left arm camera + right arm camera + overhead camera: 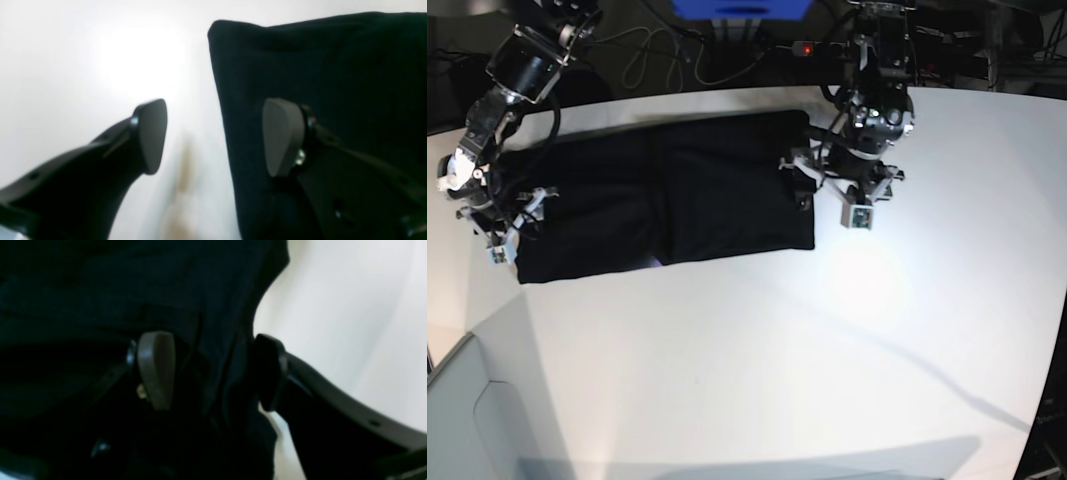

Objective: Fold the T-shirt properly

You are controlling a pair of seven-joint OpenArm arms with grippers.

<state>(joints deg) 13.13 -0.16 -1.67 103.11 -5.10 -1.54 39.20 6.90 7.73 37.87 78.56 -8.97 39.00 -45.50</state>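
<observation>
The black T-shirt (667,195) lies plain side up as a long flat band across the back of the white table (827,340). My left gripper (827,195) is at its right end and stands open. In the left wrist view this left gripper (217,136) straddles the T-shirt (317,73) edge, one pad over cloth and the other over bare table. My right gripper (517,225) is at the left end. The right wrist view shows the right gripper (212,370) open, with the T-shirt (100,290) edge folds between its fingers.
Cables and dark equipment (677,50) run along the back edge of the table, with a blue box (742,8) behind. The table's front left corner (462,345) drops off to a lower grey surface.
</observation>
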